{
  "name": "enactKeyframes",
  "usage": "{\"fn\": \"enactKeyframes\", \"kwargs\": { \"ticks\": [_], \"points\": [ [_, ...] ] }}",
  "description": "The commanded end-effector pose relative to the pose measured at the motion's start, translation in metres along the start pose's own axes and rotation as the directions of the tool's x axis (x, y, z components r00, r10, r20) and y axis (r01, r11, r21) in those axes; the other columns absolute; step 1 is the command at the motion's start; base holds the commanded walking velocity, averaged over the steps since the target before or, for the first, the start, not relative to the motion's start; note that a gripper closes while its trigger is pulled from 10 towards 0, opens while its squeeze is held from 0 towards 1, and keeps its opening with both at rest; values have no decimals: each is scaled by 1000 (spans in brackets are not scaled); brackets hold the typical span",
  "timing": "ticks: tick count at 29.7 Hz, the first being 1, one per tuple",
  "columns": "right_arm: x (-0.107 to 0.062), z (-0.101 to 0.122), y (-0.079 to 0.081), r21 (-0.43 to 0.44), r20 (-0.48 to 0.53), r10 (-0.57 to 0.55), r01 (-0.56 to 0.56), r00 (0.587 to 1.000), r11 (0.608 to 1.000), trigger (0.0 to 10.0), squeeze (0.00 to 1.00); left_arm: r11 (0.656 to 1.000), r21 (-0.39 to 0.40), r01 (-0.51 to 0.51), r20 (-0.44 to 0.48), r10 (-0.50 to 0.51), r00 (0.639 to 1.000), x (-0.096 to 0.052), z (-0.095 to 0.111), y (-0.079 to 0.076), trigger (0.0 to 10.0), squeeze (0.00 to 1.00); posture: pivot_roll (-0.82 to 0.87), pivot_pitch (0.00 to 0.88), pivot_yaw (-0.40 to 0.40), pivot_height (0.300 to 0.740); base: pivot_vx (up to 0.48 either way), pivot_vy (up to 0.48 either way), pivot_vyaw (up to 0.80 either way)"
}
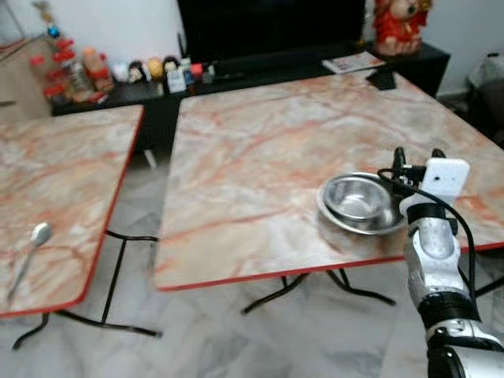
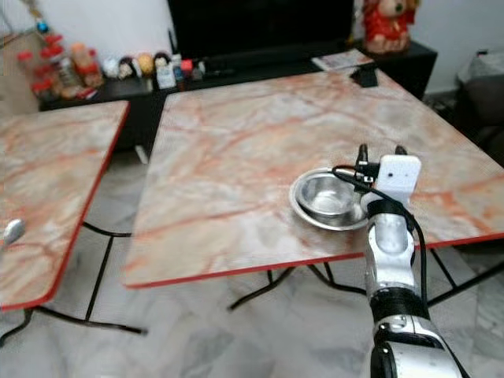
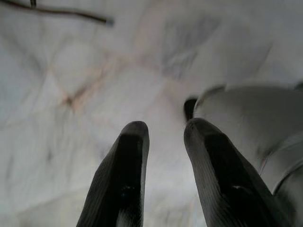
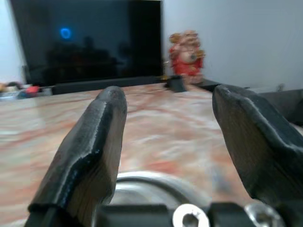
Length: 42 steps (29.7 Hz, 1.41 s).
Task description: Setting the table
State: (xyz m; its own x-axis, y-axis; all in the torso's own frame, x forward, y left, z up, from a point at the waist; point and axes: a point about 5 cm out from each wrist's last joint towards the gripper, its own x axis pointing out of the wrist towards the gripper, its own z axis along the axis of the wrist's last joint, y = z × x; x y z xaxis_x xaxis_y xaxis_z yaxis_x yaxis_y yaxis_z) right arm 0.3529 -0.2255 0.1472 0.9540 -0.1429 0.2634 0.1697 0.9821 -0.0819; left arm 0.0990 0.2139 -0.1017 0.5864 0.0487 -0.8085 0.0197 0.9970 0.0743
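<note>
Bowl [image 1: 361, 202] on right table [image 1: 260, 150]; spoon [image 1: 31, 246] on left table [image 1: 63, 173].

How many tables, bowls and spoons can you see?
Tables: 2, the right table and the left table
Bowls: 1, the bowl by the right gripper
Spoons: 1, the spoon
Total: 4

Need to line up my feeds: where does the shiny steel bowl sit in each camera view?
Left eye: round shiny steel bowl right of centre, near the marble table's red front edge.
Right eye: bowl near centre, beside the right claw.
Right wrist: rim between the open fingers.
Left wrist: faces the floor.
Shared landmark: red figurine.
</note>
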Motion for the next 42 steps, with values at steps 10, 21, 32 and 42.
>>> {"fn": "enactKeyframes", "kwargs": {
  "ticks": [10, 21, 32, 42],
  "points": [
    [2, 2, -2, -3, 2, 0, 0, 1000, 1000, 10000, 0, 1000, -4, -13, -13, 13, 1000, -1, -3, 5, 10000, 0, -123, 0, 83, 736, 0, 384, 0],
    [-11, -23, 5, 1, -119, 22, -22, 993, 1000, 10000, 0, 1000, -3, -12, -8, 12, 1000, -1, -1, 5, 10000, 0, -120, 12, 91, 736, 0, 365, 0],
    [-15, -30, 8, 7, -147, 45, -45, 988, 999, 10000, 0, 1000, -5, -12, -7, 12, 1000, 0, 0, 5, 10000, 0, -116, 19, 87, 736, 0, 347, 0],
    [-22, -38, 9, 6, -181, 49, -48, 982, 999, 10000, 0, 1000, -5, -13, -6, 13, 1000, 0, 0, 5, 10000, 0, -114, 17, 87, 736, 0, 329, 0]
  ]
}}
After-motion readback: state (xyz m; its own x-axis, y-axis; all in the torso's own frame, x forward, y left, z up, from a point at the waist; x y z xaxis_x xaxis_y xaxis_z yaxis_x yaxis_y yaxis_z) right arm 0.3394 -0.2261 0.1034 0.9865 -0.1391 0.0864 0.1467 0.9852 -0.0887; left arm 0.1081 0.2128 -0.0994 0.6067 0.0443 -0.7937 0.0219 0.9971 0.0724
